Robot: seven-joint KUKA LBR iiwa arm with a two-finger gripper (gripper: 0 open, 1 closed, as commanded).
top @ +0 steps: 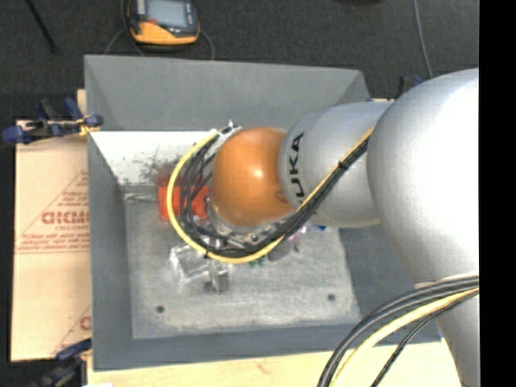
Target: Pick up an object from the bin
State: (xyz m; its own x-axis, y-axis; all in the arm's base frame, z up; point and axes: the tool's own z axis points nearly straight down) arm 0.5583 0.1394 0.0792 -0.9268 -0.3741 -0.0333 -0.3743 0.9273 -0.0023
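Hovering low in the grey bin, likely to grasp, our gripper sits beside a clear plastic piece; we cannot tell its opening.

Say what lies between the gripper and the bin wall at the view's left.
Camera view: a clear glassy thing sits close beside the gripper; past it the bin floor is bare to that wall.

Bright overhead light; glare on orange wrist cover and silver arm; shadow beneath on bin floor.
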